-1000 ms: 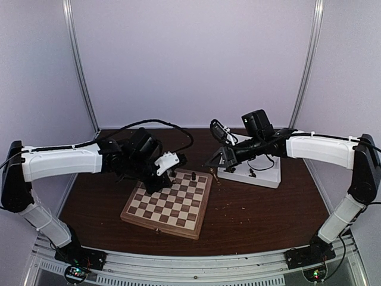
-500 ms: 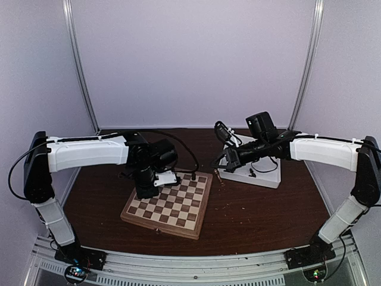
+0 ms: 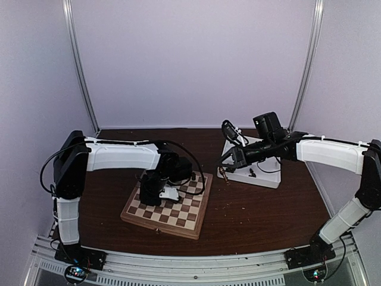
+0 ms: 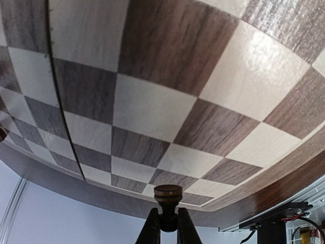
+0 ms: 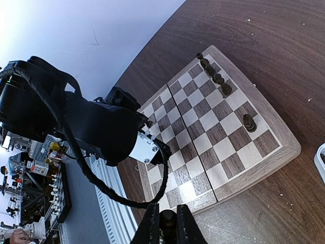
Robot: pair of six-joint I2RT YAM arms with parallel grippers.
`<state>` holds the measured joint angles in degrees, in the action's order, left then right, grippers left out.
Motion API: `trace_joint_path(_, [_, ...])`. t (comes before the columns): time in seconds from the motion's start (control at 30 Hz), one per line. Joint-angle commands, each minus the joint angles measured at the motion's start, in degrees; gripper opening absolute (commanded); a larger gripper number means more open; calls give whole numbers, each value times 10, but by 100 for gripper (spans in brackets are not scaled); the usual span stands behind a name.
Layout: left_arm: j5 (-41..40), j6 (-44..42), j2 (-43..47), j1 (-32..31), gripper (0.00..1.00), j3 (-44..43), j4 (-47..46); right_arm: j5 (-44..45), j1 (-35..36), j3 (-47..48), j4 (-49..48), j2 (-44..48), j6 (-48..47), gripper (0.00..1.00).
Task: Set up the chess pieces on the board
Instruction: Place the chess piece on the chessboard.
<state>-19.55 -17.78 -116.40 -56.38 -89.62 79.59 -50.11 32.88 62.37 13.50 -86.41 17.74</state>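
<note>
The board [image 3: 178, 218] lies at the table's middle, and its checks fill the left wrist view [image 4: 152, 109]. My left gripper [image 3: 149, 196] hangs low over its left half, shut [image 4: 168, 211] on a dark chess piece [image 4: 168, 193] whose round end points at the squares. My right gripper [image 3: 225, 173] hovers over the table between board and tray, shut [image 5: 168, 208] on another dark piece [image 5: 168, 224]. In the right wrist view several dark pieces [image 5: 212, 72] stand in a row along one edge of the board [image 5: 264, 152], with one more piece [image 5: 249, 122] apart from them.
A white compartment tray [image 3: 262, 177] sits at the back right with my right arm's black cable hanging over it. My left arm [image 5: 86, 127] and its looping cable reach across the board's far side. The dark wooden table [image 3: 256, 214] surrounds the board.
My left arm has swung in and lowered its gripper from the board's back edge onto its left half. My right gripper has drifted slightly right and nearer, still gripping its piece.
</note>
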Motion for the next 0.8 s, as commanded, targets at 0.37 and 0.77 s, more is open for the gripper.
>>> trace_joint_path(0.37, [29, -14, -42, -10, 16, -47, 35, -4, -12, -4, -8, 17, -7, 5])
trace_joint_path(0.77, [30, 0, -37, -10, 36, -65, 20, -7, -15, -1, -6, 19, -7, 4])
